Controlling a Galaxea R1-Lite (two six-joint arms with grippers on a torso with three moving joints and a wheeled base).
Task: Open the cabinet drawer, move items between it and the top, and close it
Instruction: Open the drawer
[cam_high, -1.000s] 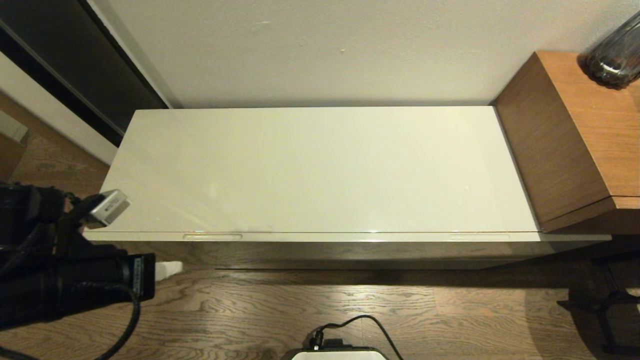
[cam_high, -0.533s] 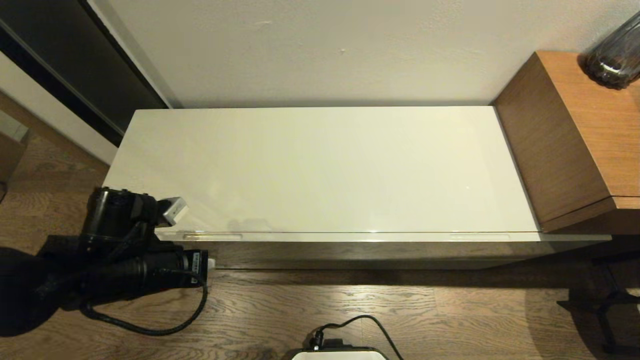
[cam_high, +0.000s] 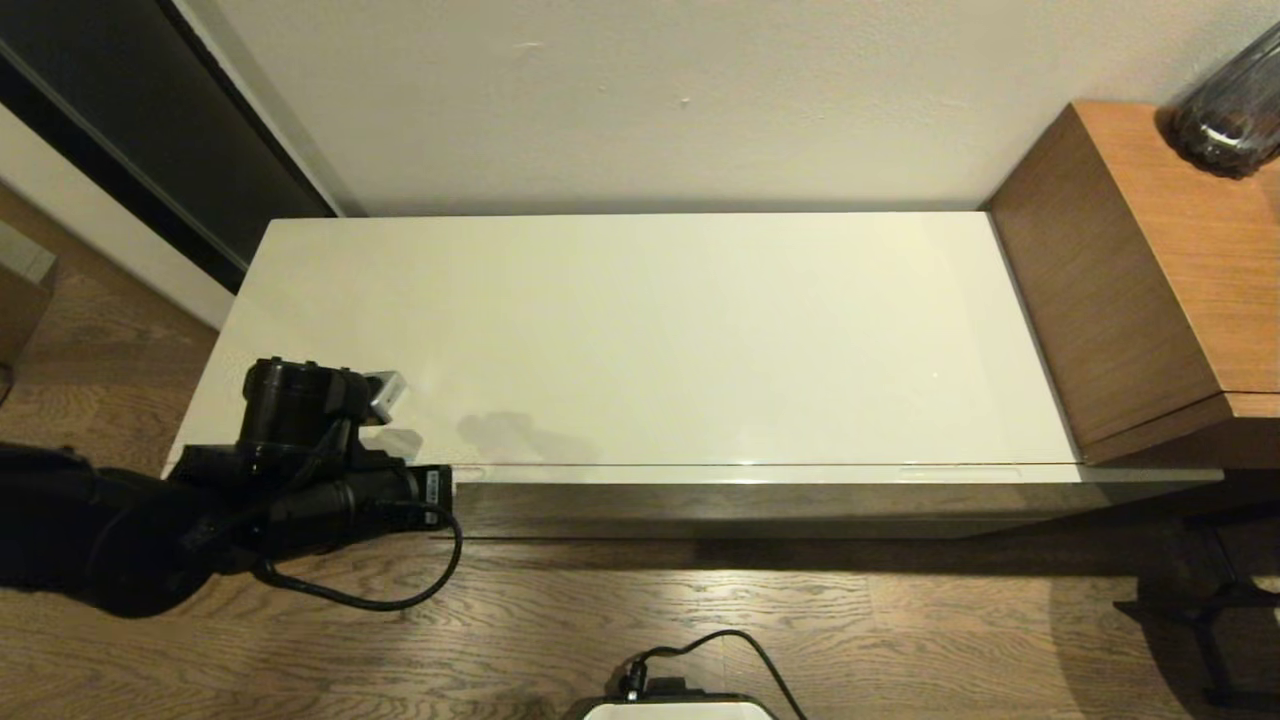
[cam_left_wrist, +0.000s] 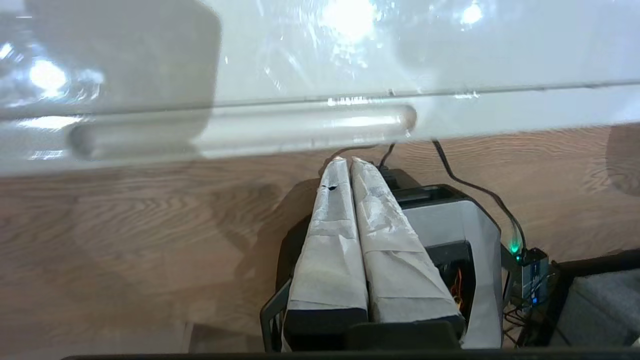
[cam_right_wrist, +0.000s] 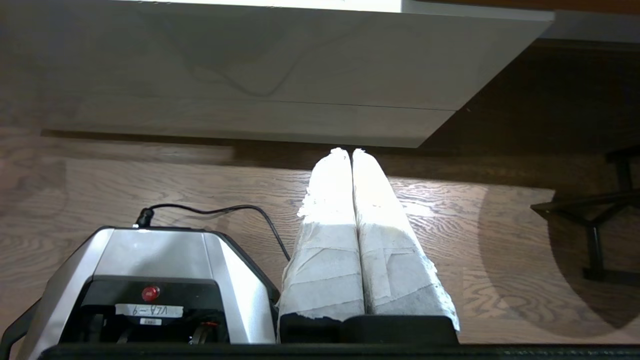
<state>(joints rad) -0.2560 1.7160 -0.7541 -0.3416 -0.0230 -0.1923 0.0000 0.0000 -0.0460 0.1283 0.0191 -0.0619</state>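
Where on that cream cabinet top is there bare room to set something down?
Nearly all of the top is bare, from the wall side to the front edge and across to the wood-grain desk. Only the near-left corner is crowded, where the left gripper sits by the closed cabinet drawer.

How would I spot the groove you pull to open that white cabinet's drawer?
Find the long cream cabinet top against the wall, beside the brown wooden desk. Just under its near edge runs the drawer front. By the left gripper, shut, is a slim rounded groove; unlike the flat glossy front around it, it is sunken.
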